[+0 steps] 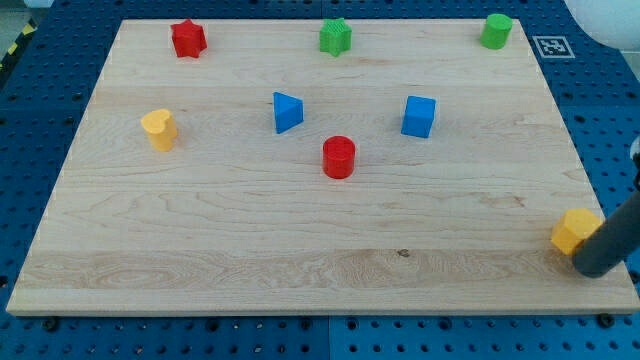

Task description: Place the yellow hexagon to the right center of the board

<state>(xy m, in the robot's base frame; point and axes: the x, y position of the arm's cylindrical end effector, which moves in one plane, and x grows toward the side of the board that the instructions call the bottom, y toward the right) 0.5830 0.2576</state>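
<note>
The yellow hexagon lies at the board's right edge, toward the view's bottom right. My tip rests just below and right of it, touching or nearly touching its lower right side. The dark rod rises up the view's right edge. A second yellow block, a heart shape, lies far off at the view's left.
On the wooden board: a red star top left, a green star top middle, a green cylinder top right, a blue triangle, a blue cube, a red cylinder in the middle.
</note>
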